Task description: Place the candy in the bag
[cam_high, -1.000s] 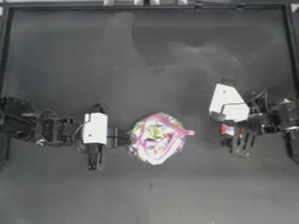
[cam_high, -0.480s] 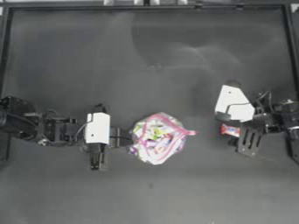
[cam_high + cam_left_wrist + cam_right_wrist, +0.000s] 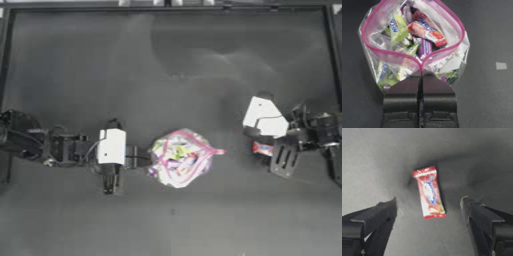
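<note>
- A dark table [image 3: 174, 60] fills the top view, bordered by a darker frame.
- At about 9 o'clock from the table's middle, the left gripper [image 3: 421, 75] has its jaws pressed together on the near edge of the bag [image 3: 179, 157], pinching the plastic where the pink seal strip meets. The mouth gapes open on the side away from the jaws, toward 3 o'clock, with yellow, green and pink sweets showing inside.
- The bag itself lies just below centre, at roughly 6 o'clock.
- At 3 o'clock from the bag, apart from it, the candy [image 3: 429, 192] lies flat on the table, red-orange with a pale middle.
- The right gripper [image 3: 429, 208] straddles it with jaws spread wide, one either side, touching nothing.
- To do this step well, I judge the right gripper should drop straight down and close across the candy's narrow width, near its middle, so the slick wrapper does not pivot out.
- Meanwhile the left grip should hold steady, keeping the mouth open.
</note>
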